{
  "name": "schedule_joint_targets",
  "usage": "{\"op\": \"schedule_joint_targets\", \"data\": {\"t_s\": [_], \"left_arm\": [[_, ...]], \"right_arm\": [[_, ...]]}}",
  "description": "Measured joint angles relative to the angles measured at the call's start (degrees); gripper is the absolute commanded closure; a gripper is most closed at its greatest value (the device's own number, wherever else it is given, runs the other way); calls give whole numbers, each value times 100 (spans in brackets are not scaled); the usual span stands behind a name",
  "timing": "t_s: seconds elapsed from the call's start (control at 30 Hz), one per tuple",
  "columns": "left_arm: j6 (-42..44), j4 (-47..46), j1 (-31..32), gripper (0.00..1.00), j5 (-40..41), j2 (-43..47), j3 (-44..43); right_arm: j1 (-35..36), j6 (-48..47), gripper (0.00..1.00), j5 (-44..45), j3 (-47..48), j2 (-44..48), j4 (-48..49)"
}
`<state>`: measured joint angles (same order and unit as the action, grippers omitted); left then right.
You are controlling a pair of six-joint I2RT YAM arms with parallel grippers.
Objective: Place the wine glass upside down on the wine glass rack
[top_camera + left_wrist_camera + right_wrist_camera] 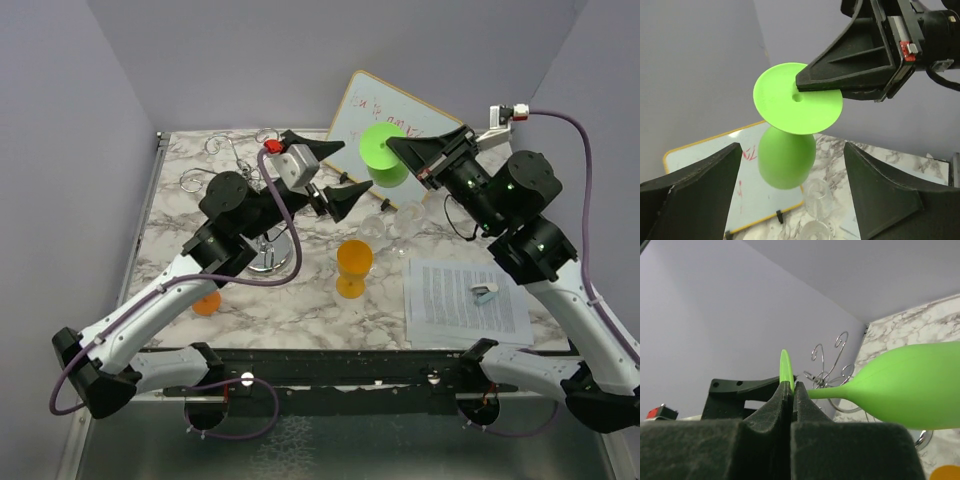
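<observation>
The green wine glass (384, 150) hangs upside down above the table, foot disc up and bowl down. My right gripper (392, 147) is shut on the edge of its foot disc (785, 367); the bowl (912, 390) sticks out to the right in the right wrist view. My left gripper (355, 170) is open just left of the glass, and in its wrist view the gripper (792, 150) has the foot (785, 102) and bowl (786, 157) ahead of it, untouched. The wine glass rack (232, 152), thin silver wire loops over a chrome base (272, 256), stands at the back left, partly behind my left arm; it also shows in the right wrist view (832, 365).
An orange wine glass (353, 266) stands mid-table. Two clear glasses (392, 225) lie under the green one, also in the left wrist view (821, 197). A whiteboard (400, 112) leans at the back. A printed sheet (465, 300) with a small clip lies right. An orange object (207, 302) sits under my left arm.
</observation>
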<state>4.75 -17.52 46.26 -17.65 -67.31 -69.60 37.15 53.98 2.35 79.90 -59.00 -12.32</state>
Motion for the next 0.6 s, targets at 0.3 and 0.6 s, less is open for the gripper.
{"op": "schedule_joint_targets", "data": {"t_s": [0.3,0.6], "left_arm": [[-330,1878,0,14,1899,793,-490],[-389,3045,0,13,3641,1228,-957]], "right_arm": [[-2,-420,99,472,363,-1235,570],[-7,-785,99,57,2059,-3270,708]]}}
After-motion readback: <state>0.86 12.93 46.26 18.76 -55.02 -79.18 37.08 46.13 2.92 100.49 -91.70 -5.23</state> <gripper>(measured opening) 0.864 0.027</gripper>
